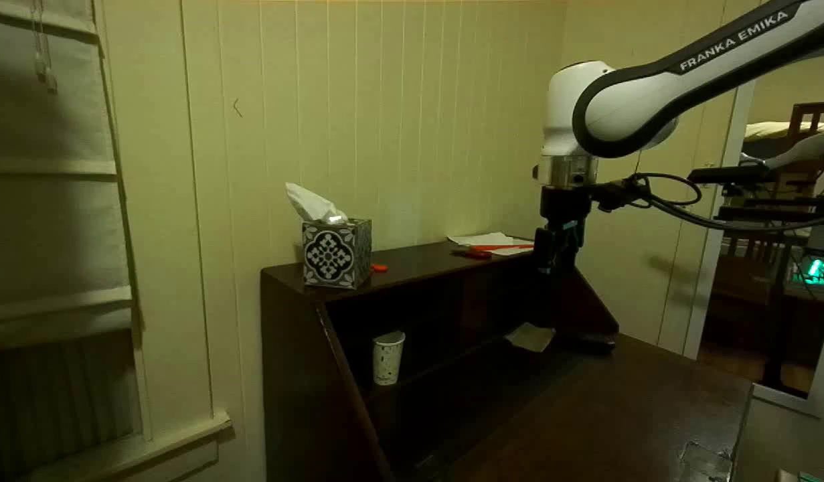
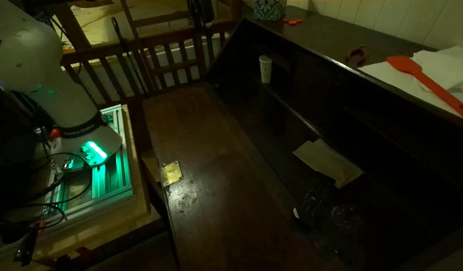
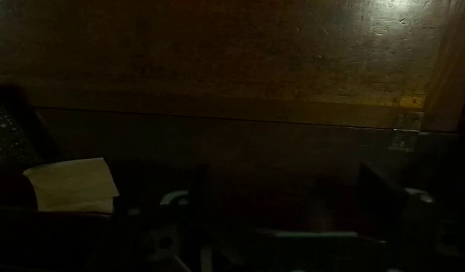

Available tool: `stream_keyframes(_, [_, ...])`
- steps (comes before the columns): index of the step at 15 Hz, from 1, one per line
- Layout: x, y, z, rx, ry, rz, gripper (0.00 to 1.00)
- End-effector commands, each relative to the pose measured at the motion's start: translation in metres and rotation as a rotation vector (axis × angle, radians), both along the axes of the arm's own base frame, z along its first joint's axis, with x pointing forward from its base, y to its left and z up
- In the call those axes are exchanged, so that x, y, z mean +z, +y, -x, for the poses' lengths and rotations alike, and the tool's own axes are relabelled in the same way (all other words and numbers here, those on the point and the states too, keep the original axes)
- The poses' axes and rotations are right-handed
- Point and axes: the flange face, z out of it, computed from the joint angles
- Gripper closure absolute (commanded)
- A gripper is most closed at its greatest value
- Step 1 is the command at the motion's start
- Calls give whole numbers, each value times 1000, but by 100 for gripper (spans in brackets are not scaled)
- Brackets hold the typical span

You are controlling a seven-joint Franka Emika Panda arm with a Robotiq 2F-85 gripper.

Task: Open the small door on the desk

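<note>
Indoors, one desk [image 1: 626, 395], one tissue box [image 1: 331, 258], one cup [image 1: 387, 361], one gripper [image 1: 557, 261] spread wide

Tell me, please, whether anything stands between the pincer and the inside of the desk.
Nothing visible blocks the pincer; in the wrist view, the yellowish paper lies to its left. The small door itself cannot be made out inside the dark desk.

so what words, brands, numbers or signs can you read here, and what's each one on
"FRANKA EMIKA": on the black-edged white robot arm, in an exterior view.
Dark band low on that arm, in an exterior view: lettering too blurred to read surely.
Speckled white paper cup: any print too small to read.
Black object with rows of pale marks: too small and dark to read.
No readable numbers.
</note>
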Motion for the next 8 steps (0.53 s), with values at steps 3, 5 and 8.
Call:
stream_keyframes(3, [1,0,0,0,1,0,0])
stream_keyframes(5, [0,0,0,0,1,0,0])
stream_keyframes(8, [-3,-3,-6,10,-15,3,15])
